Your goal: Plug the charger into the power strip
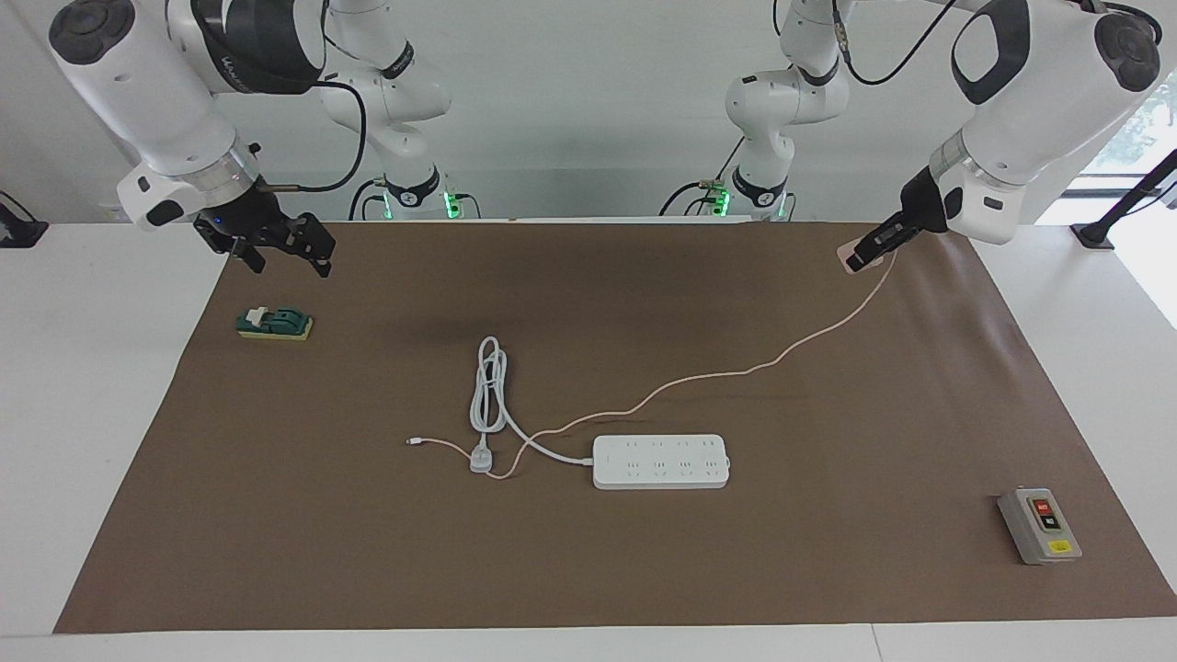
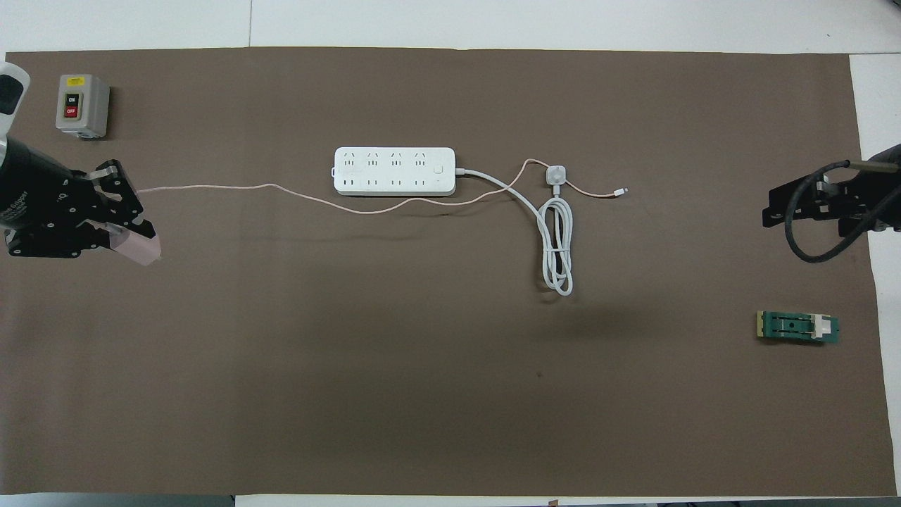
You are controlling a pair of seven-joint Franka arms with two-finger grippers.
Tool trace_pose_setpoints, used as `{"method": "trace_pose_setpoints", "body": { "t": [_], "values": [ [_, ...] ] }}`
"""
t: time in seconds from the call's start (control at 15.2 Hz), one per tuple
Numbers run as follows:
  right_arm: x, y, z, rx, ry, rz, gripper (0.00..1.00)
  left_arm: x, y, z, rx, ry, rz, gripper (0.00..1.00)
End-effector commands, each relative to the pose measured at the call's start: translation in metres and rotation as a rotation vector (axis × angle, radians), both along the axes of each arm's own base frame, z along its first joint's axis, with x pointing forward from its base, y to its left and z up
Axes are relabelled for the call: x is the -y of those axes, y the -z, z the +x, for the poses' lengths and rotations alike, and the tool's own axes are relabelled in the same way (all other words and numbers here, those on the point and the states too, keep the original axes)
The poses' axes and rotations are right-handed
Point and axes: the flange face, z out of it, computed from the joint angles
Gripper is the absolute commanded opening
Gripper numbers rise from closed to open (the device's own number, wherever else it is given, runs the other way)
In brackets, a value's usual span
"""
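Observation:
My left gripper (image 1: 862,257) is shut on the charger (image 1: 843,251), a small pale-pink cube, and holds it in the air over the mat's edge at the left arm's end. In the overhead view the charger (image 2: 143,248) juts out from the left gripper (image 2: 130,236). Its thin pink cable (image 1: 736,377) trails down to the mat and runs past the power strip (image 1: 660,462), a flat white bar with two rows of outlets, which lies mid-table (image 2: 394,171). My right gripper (image 1: 283,260) hangs open and holds nothing over the right arm's end (image 2: 802,205).
The strip's thick grey-white cord lies coiled (image 1: 487,391) beside it, toward the right arm's end, its plug crossing the pink cable. A grey box with red and black buttons (image 1: 1039,526) stands at the left arm's end. A green block (image 1: 274,324) lies below the right gripper.

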Motion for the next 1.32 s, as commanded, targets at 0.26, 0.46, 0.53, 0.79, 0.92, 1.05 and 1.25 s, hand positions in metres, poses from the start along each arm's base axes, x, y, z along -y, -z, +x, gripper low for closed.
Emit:
{"method": "trace_pose_setpoints", "body": {
  "t": [0.26, 0.46, 0.53, 0.79, 0.92, 1.05, 1.25],
  "values": [
    [-0.003, -0.002, 0.003, 0.025, 0.018, -0.034, 1.0, -0.002, -0.002, -0.002, -0.037, -0.119, 0.036, 0.0],
    [-0.004, -0.004, 0.002, 0.018, 0.001, -0.081, 1.0, -0.013, -0.007, -0.004, -0.026, -0.133, 0.065, 0.0],
    [-0.004, -0.003, 0.002, 0.017, 0.001, -0.08, 1.0, -0.014, -0.006, -0.003, -0.025, -0.14, 0.073, 0.0],
    [-0.004, -0.003, 0.001, 0.016, 0.007, -0.063, 1.0, -0.007, -0.004, 0.021, 0.057, -0.342, 0.088, 0.0],
    [-0.004, -0.002, 0.001, 0.013, 0.007, -0.063, 1.0, 0.022, 0.01, 0.034, 0.067, -0.457, 0.114, 0.0],
    [-0.003, -0.003, 0.001, 0.014, 0.006, -0.062, 1.0, 0.056, 0.033, 0.046, 0.078, -0.573, 0.192, 0.0],
    [-0.004, -0.003, 0.0, 0.011, 0.005, -0.062, 1.0, 0.097, 0.07, 0.061, 0.095, -0.732, 0.251, 0.0]
  ]
}}
